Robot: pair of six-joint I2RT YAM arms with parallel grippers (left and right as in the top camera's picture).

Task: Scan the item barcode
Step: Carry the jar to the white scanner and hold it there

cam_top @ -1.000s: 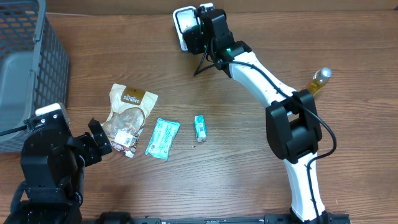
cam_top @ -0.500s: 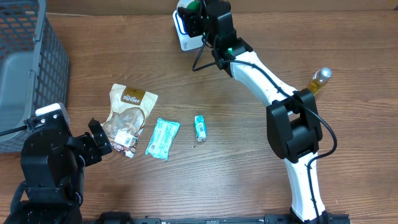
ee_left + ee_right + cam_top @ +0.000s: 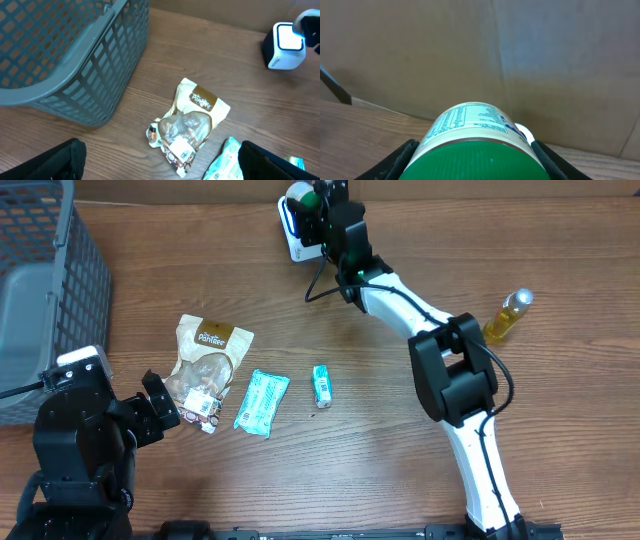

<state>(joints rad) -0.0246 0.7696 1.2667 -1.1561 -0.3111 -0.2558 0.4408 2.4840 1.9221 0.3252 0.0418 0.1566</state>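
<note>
At the far edge of the table (image 3: 350, 470), left of centre, the right arm (image 3: 400, 292) reaches out long and its jaws are clamped on a jar (image 3: 477, 132), one finger (image 3: 395, 162) on each side of the green lid. The jar has a white printed label and lies tipped on its side, lid toward the wrist camera. From overhead it sits right against the white scanner (image 3: 293, 232); I cannot tell if the two touch.

At the near left, the left arm (image 3: 75, 435) is held high with its jaws spread wide and holding nothing, just left of a snack bag (image 3: 207, 358) lying flat. Right of the bag lie a teal packet (image 3: 262, 402) and then a small tube (image 3: 322, 384), each apart from the others. A grey basket (image 3: 40, 300) stands at the far left. A yellow bottle (image 3: 508, 315) stands upright at the right, well apart from the rest.
</note>
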